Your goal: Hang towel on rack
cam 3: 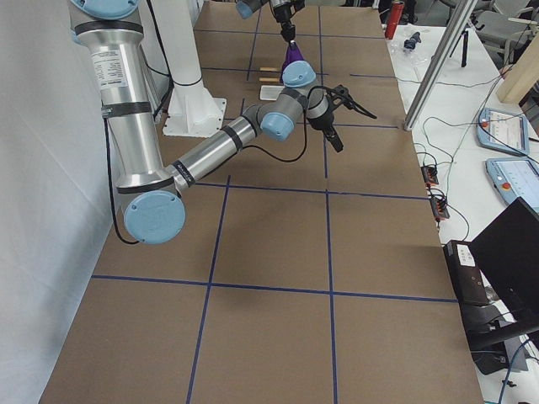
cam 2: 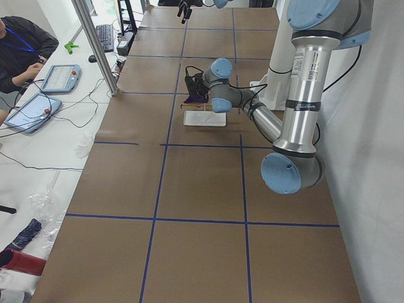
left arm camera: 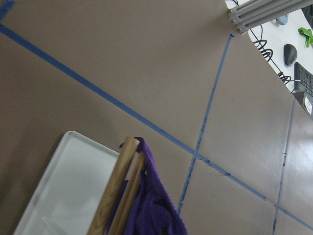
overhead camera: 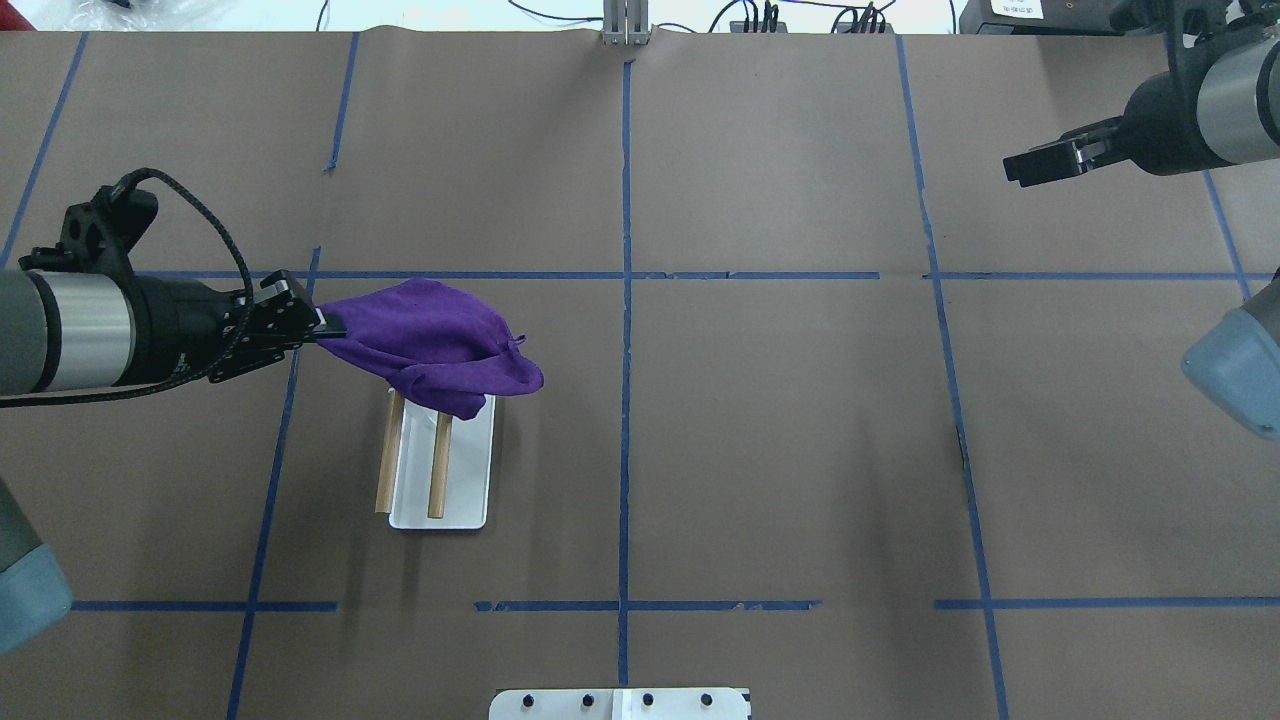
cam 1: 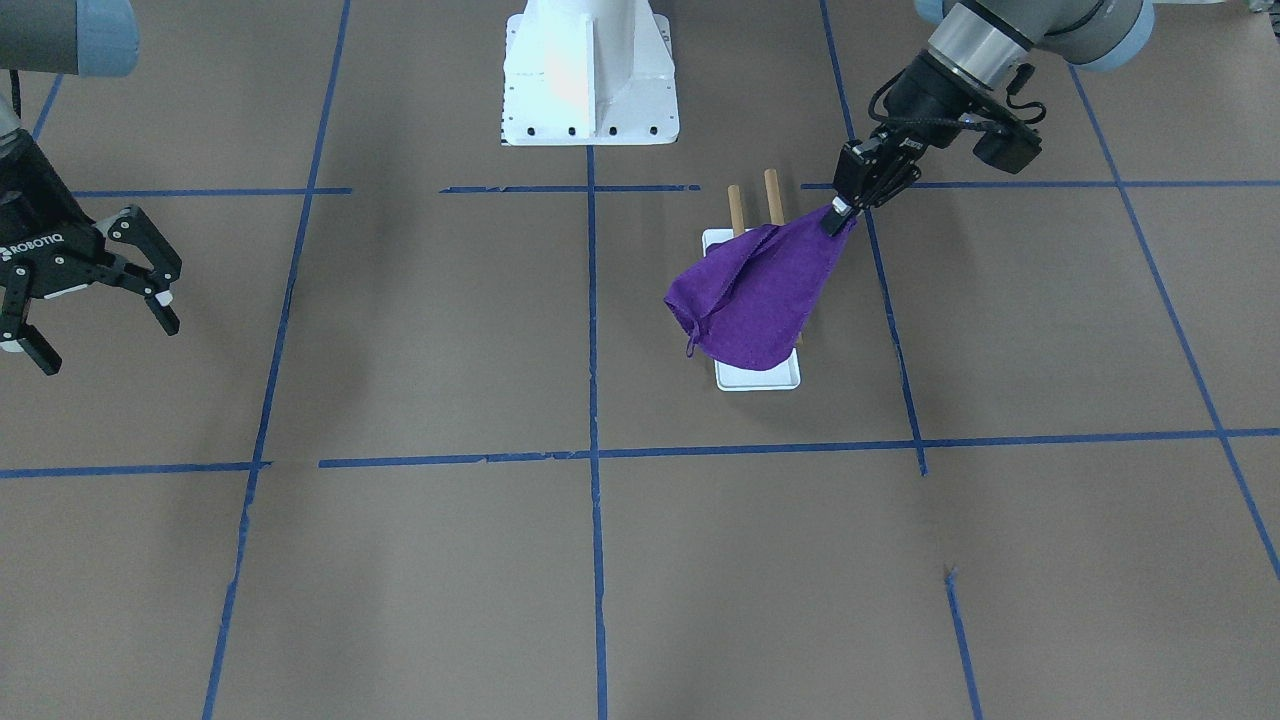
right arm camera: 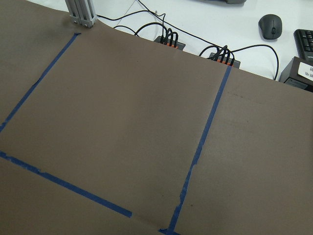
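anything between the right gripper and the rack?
Nothing. In the front-facing view, the stretch of table from the right gripper to the rack is bare brown paper, crossed only by blue tape lines.

purple towel [cam 1: 750,295]: 1 | rack [cam 1: 760,378]: 1 | wooden dowels [overhead camera: 439,465] on rack: 2 | robot arms [overhead camera: 90,330]: 2 | grippers: 2, left gripper [cam 1: 838,212] and right gripper [cam 1: 108,340] | white pedestal [cam 1: 590,80]: 1 | tablets [cam 2: 60,77]: 2 | operator [cam 2: 22,44]: 1

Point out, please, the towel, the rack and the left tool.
towel [overhead camera: 440,345]: overhead exterior, middle of the cloth.
rack [overhead camera: 468,480]: overhead exterior, bare white base.
left tool [overhead camera: 322,326]: overhead exterior, fingertips on the towel's corner.
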